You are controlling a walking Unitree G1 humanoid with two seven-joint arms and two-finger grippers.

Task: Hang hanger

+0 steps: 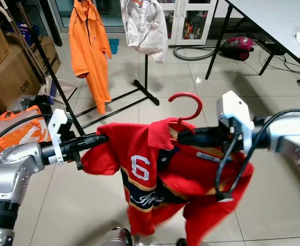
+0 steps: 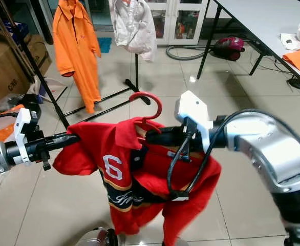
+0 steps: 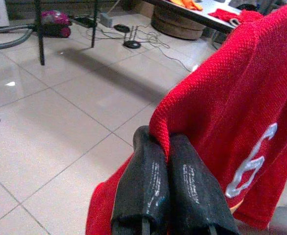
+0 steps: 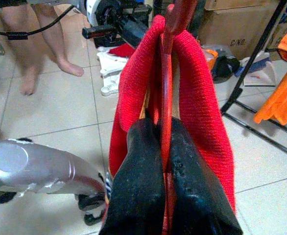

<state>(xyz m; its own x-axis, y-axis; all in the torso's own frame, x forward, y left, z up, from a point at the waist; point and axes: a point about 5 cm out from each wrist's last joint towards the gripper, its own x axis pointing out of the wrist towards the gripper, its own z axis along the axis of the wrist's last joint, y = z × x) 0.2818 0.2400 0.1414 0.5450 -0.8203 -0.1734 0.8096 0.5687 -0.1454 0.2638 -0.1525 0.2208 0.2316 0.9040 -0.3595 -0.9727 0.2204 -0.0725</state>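
Red polo shirt (image 1: 160, 174) with a white 6 on it hangs mid-air between the two arms, draped on a red hanger (image 1: 187, 105) whose hook sticks up free above the collar. Going from the left: cardboard boxes (image 1: 9, 72) crowd the left edge, then the left gripper (image 1: 100, 138) is clenched on the shirt's shoulder edge, fingers (image 3: 155, 191) pressed tight together on the fabric. Behind it the black clothes rack (image 1: 114, 100) stands on the tiled floor (image 1: 191, 82) with an orange garment (image 1: 91, 51) and a white jacket (image 1: 146, 25) hanging off it, and there's a fair stretch of open tile between the shirt and the rack's feet. The right gripper (image 1: 183, 136) is pinched on the hanger just under the hook, at the collar. Far right, a white surface (image 1: 278, 20) edge cuts in, with a pink vacuum (image 1: 237, 46) under it. A person's bare feet (image 4: 45, 68) show in the right wrist view.
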